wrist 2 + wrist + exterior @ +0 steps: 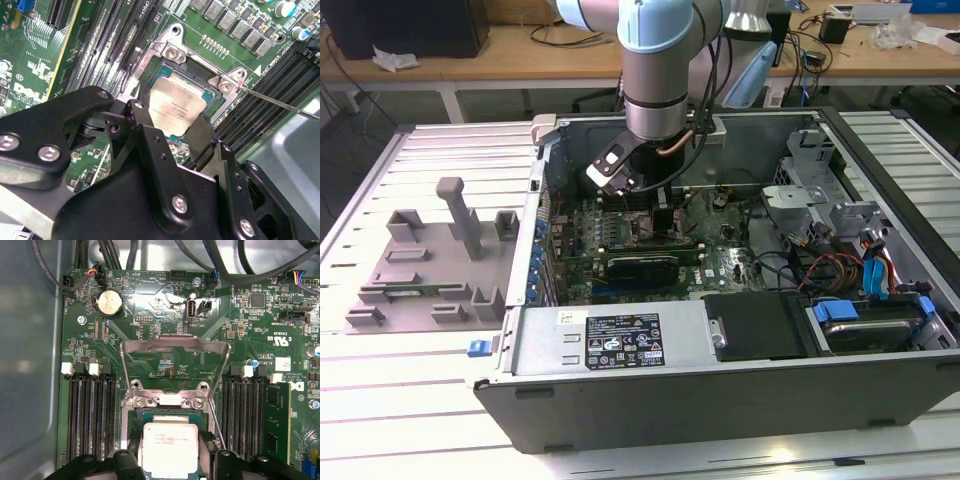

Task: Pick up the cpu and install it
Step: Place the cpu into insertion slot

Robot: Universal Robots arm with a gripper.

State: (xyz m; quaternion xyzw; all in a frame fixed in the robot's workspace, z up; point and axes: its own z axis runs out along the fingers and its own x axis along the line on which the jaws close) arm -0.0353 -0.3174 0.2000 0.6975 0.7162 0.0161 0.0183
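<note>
Exterior view: one gripper [662, 225], low inside one open computer case [620, 345].
Second wrist view: one cpu [175, 107] clamped between two fingers [145, 132], directly over one socket [172, 50].
First wrist view: one load plate [175, 347], open, beyond the fingertips.
Step judged: installing. Seating calls for level, square alignment.

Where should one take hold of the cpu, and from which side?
By two opposite thin edges, coming straight down from above. The cpu is flat and lies level at the socket, so only its edges offer a pinch; the open frame leaves the top free.
</note>
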